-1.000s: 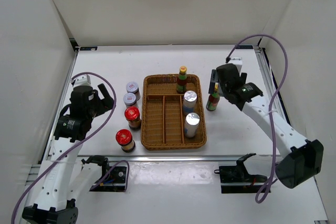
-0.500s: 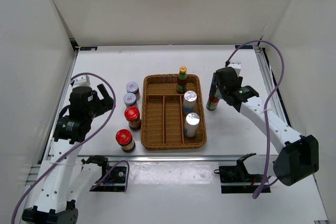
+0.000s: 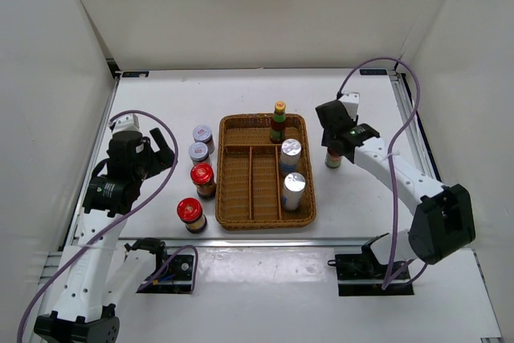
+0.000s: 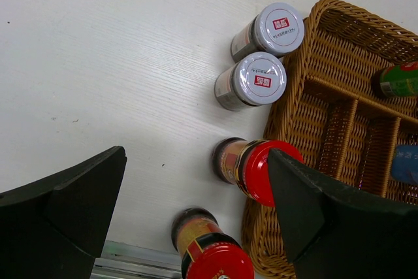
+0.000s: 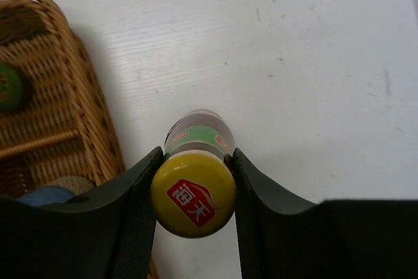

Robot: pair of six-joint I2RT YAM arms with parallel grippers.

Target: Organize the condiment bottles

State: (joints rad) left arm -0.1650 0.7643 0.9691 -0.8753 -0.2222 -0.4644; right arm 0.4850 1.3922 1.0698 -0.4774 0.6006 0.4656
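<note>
My right gripper [image 3: 330, 144] [image 5: 193, 189] is shut on a dark green yellow-capped bottle [image 3: 332, 158] [image 5: 193, 193], which stands on the table just right of the wicker tray [image 3: 222, 173]. Both fingers [image 5: 138, 204] press the neck under the cap. In the tray stand another yellow-capped bottle [image 3: 278, 122] and two silver-topped cylinders [image 3: 290, 153] [image 3: 294, 189]. Left of the tray are two grey-lilac-lidded jars [image 3: 202, 135] [image 3: 198, 153] and two red-lidded jars [image 3: 202, 178] [image 3: 190, 213]. My left gripper [image 3: 161, 154] [image 4: 196, 158] hangs open above the red-lidded jars [image 4: 258, 171] [image 4: 215, 259], holding nothing.
The tray's left edge [image 4: 287, 115] lies close beside the lilac-lidded jars [image 4: 259, 78] and the red-lidded ones. Its right wall [image 5: 98, 129] is a short way left of the held bottle. White walls enclose the table on three sides.
My right gripper came down around the yellow-capped bottle and closed on its neck. The left arm has stayed where it was.
</note>
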